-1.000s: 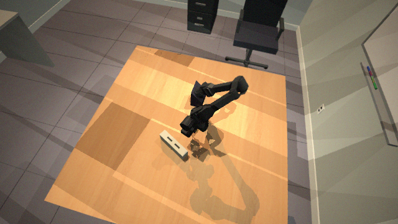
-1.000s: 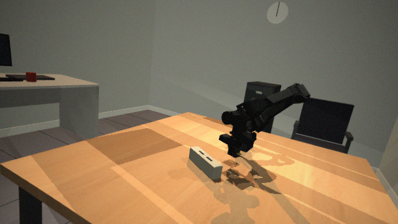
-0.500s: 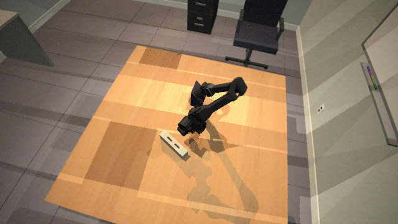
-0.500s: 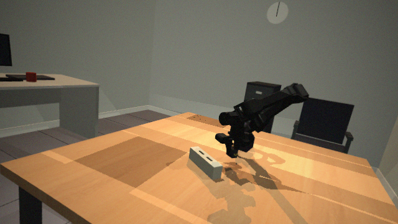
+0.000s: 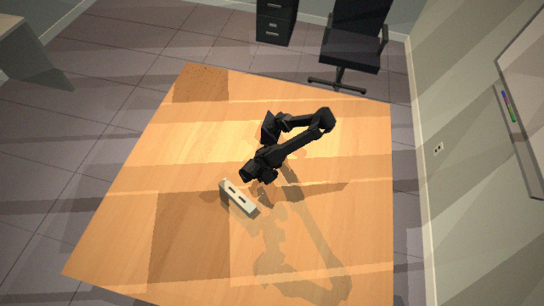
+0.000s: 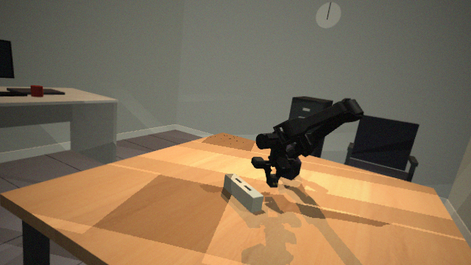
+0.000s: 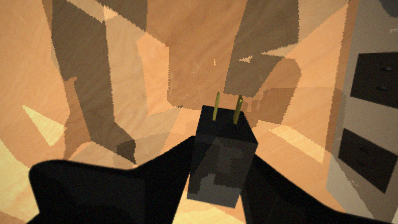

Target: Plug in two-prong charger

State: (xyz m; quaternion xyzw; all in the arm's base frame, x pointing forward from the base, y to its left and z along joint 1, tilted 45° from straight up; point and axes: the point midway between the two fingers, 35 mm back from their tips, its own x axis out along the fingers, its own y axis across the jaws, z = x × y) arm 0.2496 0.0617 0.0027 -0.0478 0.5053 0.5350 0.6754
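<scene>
The black two-prong charger (image 7: 220, 167) (image 6: 272, 179) is between my gripper's fingers, its two brass prongs (image 7: 227, 107) bare and pointing away from the fingers. My gripper (image 7: 216, 145) is shut on it, low over the table and beside the power strip, not over it. The pale power strip (image 5: 251, 207) (image 6: 244, 193) (image 7: 370, 116) lies on the table with two dark outlets in its top; in the wrist view it is at the right edge, with both outlets partly or fully showing. The charger cannot be made out in the top view. The prongs are clear of the outlets.
The wooden table (image 5: 340, 238) (image 6: 147, 221) carries the arm and the strip, with broken shadows across it. An office chair (image 5: 350, 51) (image 6: 384, 141) and a dark cabinet (image 5: 276, 21) stand behind it. A side desk (image 6: 85, 96) with a red cup (image 6: 37, 90) is farther off.
</scene>
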